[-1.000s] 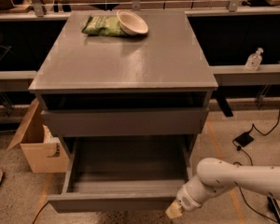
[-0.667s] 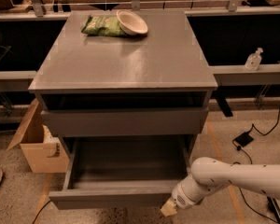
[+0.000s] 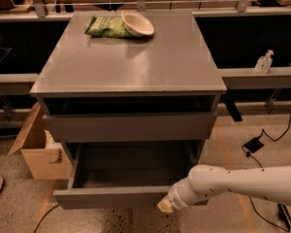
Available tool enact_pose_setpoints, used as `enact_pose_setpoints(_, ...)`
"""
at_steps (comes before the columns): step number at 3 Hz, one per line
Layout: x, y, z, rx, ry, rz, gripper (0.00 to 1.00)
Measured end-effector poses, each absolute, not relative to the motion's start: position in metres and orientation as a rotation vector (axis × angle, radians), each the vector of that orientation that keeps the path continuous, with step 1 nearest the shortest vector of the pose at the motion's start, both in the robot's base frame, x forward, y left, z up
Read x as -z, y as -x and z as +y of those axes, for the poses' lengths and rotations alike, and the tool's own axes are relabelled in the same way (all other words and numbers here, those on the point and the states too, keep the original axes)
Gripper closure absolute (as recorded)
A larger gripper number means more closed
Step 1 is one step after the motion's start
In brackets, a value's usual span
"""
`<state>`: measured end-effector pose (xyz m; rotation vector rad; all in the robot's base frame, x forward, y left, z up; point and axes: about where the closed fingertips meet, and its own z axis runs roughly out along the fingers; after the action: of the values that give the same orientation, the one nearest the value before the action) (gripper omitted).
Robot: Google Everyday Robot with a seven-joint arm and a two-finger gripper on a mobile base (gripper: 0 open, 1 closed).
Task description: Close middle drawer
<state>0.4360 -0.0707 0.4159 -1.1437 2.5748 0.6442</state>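
The grey cabinet (image 3: pixel 131 62) stands in the middle of the camera view. Its middle drawer (image 3: pixel 111 197) is pulled far out, and its empty grey box interior (image 3: pixel 131 166) shows. The uppermost grey drawer front (image 3: pixel 131 126) sits above it, nearly flush. The lowest drawer front is hidden under the open drawer. My gripper (image 3: pixel 165 207), on the end of the white arm (image 3: pixel 233 181), is at the right part of the middle drawer's flat front, at its lower edge, and touches or nearly touches it.
A white bowl (image 3: pixel 137 23) and a green bag (image 3: pixel 104 27) lie at the back of the cabinet top. An open cardboard box (image 3: pixel 39 149) stands at the left of the cabinet. A black adapter with cable (image 3: pixel 253 144) lies on the floor at the right. A clear bottle (image 3: pixel 264 62) stands on a ledge behind it.
My gripper and arm have moved left and in toward the cabinet. The middle drawer's front appears to sit a little farther in than before.
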Motion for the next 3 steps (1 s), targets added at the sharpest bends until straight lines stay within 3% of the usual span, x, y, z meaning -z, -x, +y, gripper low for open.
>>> enact_pose_setpoints(3,-0.4221,-0.4683,-0.0648,-0.58,1.106,2.485,1.0)
